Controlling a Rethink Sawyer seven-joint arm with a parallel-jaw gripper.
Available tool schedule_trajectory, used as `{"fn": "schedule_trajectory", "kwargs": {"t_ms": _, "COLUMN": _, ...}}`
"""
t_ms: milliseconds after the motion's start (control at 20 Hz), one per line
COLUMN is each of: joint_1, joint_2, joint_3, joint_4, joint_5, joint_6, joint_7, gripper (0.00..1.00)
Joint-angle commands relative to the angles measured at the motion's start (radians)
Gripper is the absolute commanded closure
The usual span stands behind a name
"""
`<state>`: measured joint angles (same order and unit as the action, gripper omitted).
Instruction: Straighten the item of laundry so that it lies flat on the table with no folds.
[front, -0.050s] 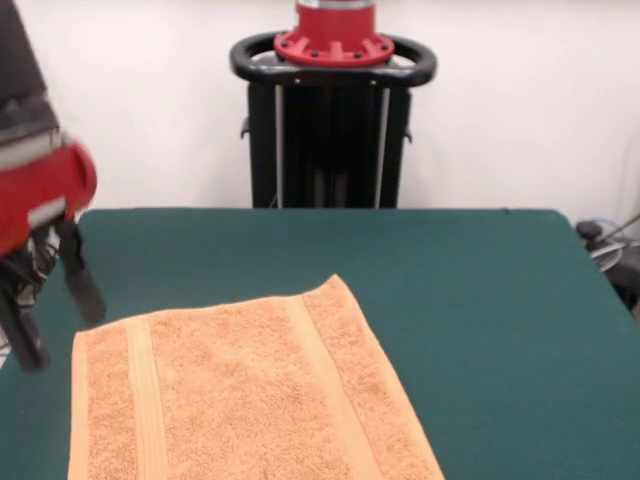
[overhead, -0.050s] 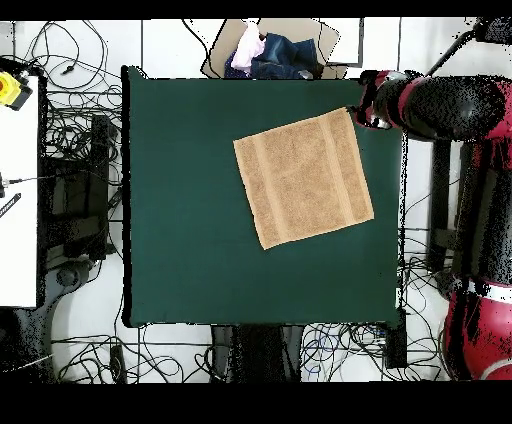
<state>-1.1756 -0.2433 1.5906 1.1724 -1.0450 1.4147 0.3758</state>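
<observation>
Gripper (front, -0.050s: 52, 300) w/ fingers spread, holding nothing, hangs off the table's (front, -0.050s: 480, 300) edge just beside the towel's (front, -0.050s: 240, 390) corner. Towel (overhead, -0.050s: 303, 178) lies spread in one layer, slightly skewed, near that side of the table; no folds visible. Looks like finishing stage: next move prob just check the edges, then clear the arm.

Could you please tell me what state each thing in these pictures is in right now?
towel: spread flat on the table, no folds showing, turned at a slant to the table's edges.
pincer: open, holding nothing, beside a corner of the towel at the table's edge.
table: bare apart from the towel.
box of clothes: open, off the table on the floor.
</observation>
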Motion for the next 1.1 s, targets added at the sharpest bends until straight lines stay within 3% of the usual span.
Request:
{"fn": "schedule_trajectory", "kwargs": {"t_ms": 50, "joint_1": -0.013, "joint_2": -0.291, "joint_3": -0.158, "joint_4": 0.100, "joint_5": 0.145, "joint_6": 0.147, "joint_7": 0.265, "gripper": 0.00}}
{"fn": "schedule_trajectory", "kwargs": {"t_ms": 250, "joint_1": -0.041, "joint_2": -0.460, "joint_3": -0.145, "joint_4": 0.152, "joint_5": 0.215, "joint_6": 0.239, "joint_7": 0.165, "gripper": 0.00}}
{"fn": "schedule_trajectory", "kwargs": {"t_ms": 500, "joint_1": -0.026, "joint_2": -0.616, "joint_3": -0.172, "joint_4": 0.217, "joint_5": 0.200, "joint_6": 0.249, "joint_7": 0.139, "gripper": 0.00}}
{"fn": "schedule_trajectory", "kwargs": {"t_ms": 700, "joint_1": -0.001, "joint_2": -0.671, "joint_3": -0.188, "joint_4": 0.281, "joint_5": 0.170, "joint_6": 0.188, "joint_7": 0.200, "gripper": 0.00}}
{"fn": "schedule_trajectory", "kwargs": {"t_ms": 1100, "joint_1": 0.006, "joint_2": -0.662, "joint_3": -0.189, "joint_4": 0.395, "joint_5": 0.263, "joint_6": 0.059, "joint_7": 0.322, "gripper": 0.00}}
